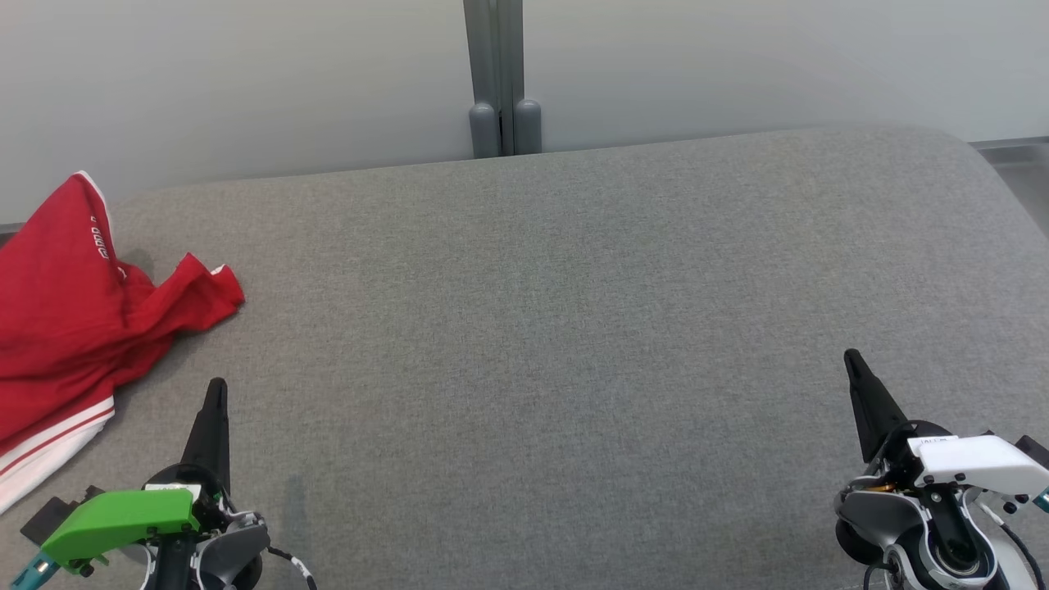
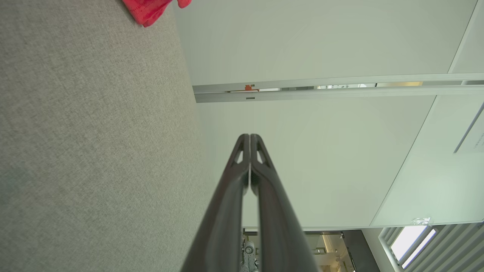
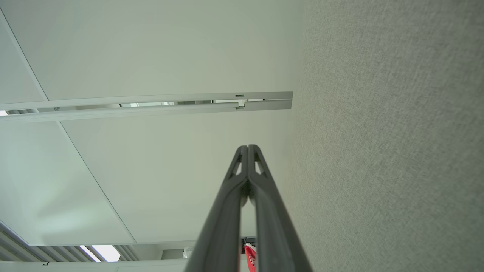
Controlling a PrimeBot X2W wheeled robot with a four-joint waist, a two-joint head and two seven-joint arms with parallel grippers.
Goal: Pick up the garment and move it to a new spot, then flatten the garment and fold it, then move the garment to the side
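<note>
We look down on a broad grey fabric surface (image 1: 574,328) that runs back to a pale wall (image 1: 246,82). The garment (image 1: 57,311), red with white stripes along one edge, lies crumpled at the surface's left edge, partly cut off by the side of the head view. One loose corner points toward the middle. Our left gripper (image 1: 216,387) hovers near the garment without touching it, its jaws pressed together on nothing. Our right gripper (image 1: 852,357) sits well apart at the lower right, its jaws likewise clenched and empty. A narrow grey post (image 1: 500,82) stands against the wall behind the surface's far edge.
</note>
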